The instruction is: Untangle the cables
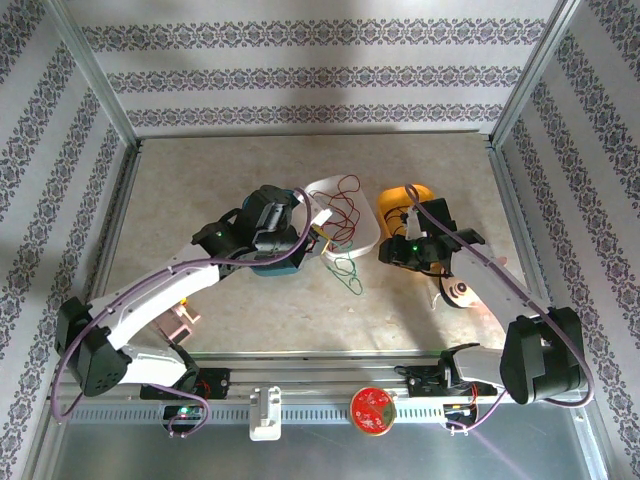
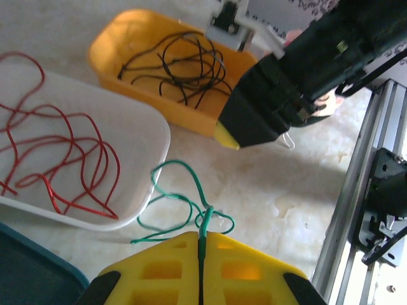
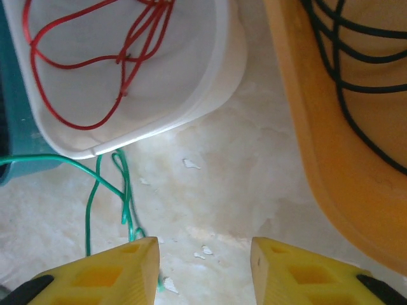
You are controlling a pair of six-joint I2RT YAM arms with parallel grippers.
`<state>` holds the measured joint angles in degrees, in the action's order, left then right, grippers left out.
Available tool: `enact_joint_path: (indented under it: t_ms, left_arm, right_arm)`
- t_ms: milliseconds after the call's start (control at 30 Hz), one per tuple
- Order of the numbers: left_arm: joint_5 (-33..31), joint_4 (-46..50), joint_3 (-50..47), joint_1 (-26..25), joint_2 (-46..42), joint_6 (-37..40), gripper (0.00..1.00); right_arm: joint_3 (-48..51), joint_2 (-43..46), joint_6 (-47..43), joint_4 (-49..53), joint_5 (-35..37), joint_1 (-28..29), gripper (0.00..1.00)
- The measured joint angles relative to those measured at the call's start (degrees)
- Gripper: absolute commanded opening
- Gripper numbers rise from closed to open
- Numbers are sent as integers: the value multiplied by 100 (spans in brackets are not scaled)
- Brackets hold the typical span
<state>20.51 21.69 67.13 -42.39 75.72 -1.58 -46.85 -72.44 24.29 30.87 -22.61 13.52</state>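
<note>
Left gripper [image 2: 200, 236] clenched on green cable [image 2: 200, 190]; right gripper [image 3: 203, 244] released, over table [image 3: 210, 184] beside white tray [image 3: 224, 76].

Two trays side by side mid-table: first cable [image 2: 70, 149] in left tray [image 2: 143, 127], second cable [image 2: 184, 67] in right tray [image 2: 108, 51]. On table [image 1: 200, 190], third cable [image 2: 202, 223] lies just in front of left tray. Another tray [image 2: 32, 273] sits just left of left tray.

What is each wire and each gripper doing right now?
green cable: loose loops on the table, pinched by the left gripper.
left gripper: shut on the green cable.
right gripper: open, holding nothing.
red cable: lying looped in the white tray.
black cable: lying looped in the orange tray.
</note>
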Motion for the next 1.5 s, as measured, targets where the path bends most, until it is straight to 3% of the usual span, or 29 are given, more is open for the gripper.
enact_joint_path:
  t_ms: [267,700,1200,1300,1500]
  left_arm:
    - [-181,4,103,-118,-33,160,0]
    - [-214,-42,138,-153,-223,160,0]
    - [-313,-205,267,-153,-940,160,0]
    - [-605,-269,363,-155,-957,164,0]
    - [-1926,-280,374,-155,-918,160,0]
  right_arm:
    - [2,-4,-162,-164,-435,815,43]
    - [-485,-1093,-442,-184,-133,1034,43]
    - [-407,-1611,-455,11,205,525,39]
    - [-275,-1499,-409,44,229,452,39]
    - [-223,-763,-225,22,262,446,40]
